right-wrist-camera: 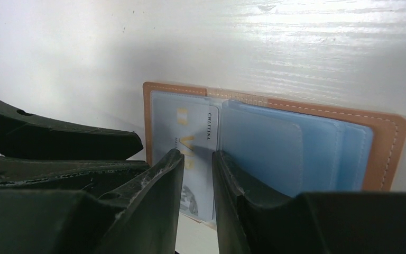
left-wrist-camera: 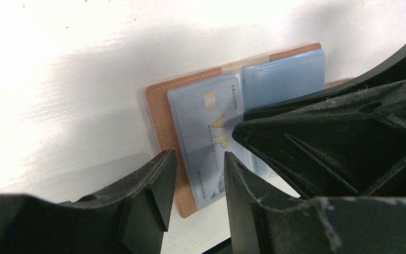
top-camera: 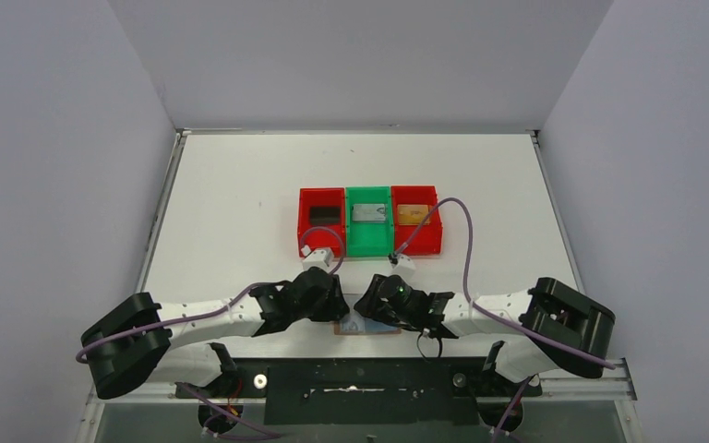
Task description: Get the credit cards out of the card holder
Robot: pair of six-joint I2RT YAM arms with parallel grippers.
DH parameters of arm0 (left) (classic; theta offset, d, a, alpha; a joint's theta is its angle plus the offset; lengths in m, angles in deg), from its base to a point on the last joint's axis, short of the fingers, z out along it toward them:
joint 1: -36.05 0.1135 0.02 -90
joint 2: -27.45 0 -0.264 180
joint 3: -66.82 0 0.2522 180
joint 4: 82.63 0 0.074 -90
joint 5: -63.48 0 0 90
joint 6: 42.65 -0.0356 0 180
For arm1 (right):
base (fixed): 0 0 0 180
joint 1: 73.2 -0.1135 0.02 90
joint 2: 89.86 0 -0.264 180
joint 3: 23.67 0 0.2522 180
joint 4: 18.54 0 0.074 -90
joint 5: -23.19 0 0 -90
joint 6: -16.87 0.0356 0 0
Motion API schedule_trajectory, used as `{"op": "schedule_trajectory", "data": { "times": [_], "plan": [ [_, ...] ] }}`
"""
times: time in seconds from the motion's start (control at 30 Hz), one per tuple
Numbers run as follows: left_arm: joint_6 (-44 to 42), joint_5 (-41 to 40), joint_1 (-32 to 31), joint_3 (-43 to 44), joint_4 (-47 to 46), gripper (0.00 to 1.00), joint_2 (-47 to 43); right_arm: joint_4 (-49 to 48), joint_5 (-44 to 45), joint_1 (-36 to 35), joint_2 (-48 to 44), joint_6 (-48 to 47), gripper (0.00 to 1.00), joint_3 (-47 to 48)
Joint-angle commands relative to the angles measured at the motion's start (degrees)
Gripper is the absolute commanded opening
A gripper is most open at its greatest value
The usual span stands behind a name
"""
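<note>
The card holder [right-wrist-camera: 275,143] lies open at the bench [right-wrist-camera: 137,42] edge, grey card [left-wrist-camera: 211,137] pocketed; left tool [left-wrist-camera: 198,165] and right tool [right-wrist-camera: 198,164] hover part-open, empty (tightly crowded): an unpinned pull could drag the card holder along

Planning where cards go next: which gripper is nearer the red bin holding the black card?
Left. The left gripper sits in front of that red bin, on its near side; the right gripper is off to the right, in front of the green bin.
</note>
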Motion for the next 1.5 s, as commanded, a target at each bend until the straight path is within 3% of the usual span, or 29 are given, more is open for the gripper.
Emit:
{"op": "schedule_trajectory", "data": {
  "times": [0.0,0.2,0.53,0.63,0.73,0.83,0.93,1.07,1.13,1.17,1.3,1.47],
  "plan": [
    [-1.7,4.4,1.0,0.5,-3.5,0.38,0.7,2.4,0.3,0.0,-2.7,-0.6,0.29,0.4],
    [-3.0,7.3,0.9,2.8,-3.6,0.27,5.7,5.2,1.7,0.0,-5.1,-0.7,0.29,0.7],
    [-2.7,6.5,0.9,1.7,-4.4,0.14,4.2,8.9,2.5,0.7,-4.7,1.5,0.29,-1.0],
    [-3.1,8.5,1.0,2.1,-6.8,0.20,3.7,6.6,1.4,0.7,-4.3,1.1,0.28,-1.7],
    [-3.1,9.5,1.0,2.6,-8.0,0.24,3.7,4.2,2.4,0.6,-5.2,4.4,0.20,-3.6],
    [-2.6,8.0,1.1,2.8,-8.3,0.24,4.1,-11.1,2.0,0.7,-8.5,8.7,0.19,-12.3],
    [-2.3,7.6,1.3,1.9,-9.9,0.15,4.6,-22.4,0.6,1.4,-9.8,10.1,0.22,-17.8],
    [-2.8,8.9,1.3,2.3,-10.7,0.17,5.1,-17.4,-1.0,2.2,-9.7,9.1,0.24,-15.8],
    [-2.7,7.8,1.3,2.9,-9.3,0.31,4.5,-15.6,-0.3,2.3,-10.0,9.3,0.24,-15.6],
    [-2.8,7.1,1.2,3.1,-8.9,0.33,3.9,-14.9,0.0,2.3,-10.2,9.2,0.24,-15.5],
    [-0.9,7.0,1.2,2.8,-8.5,0.33,1.8,-12.5,0.4,2.3,-11.3,8.8,0.25,-14.8],
    [2.9,11.9,1.1,-0.2,-16.3,0.29,6.1,-7.3,3.7,2.3,-12.9,13.6,0.26,-15.5]
  ]
}}
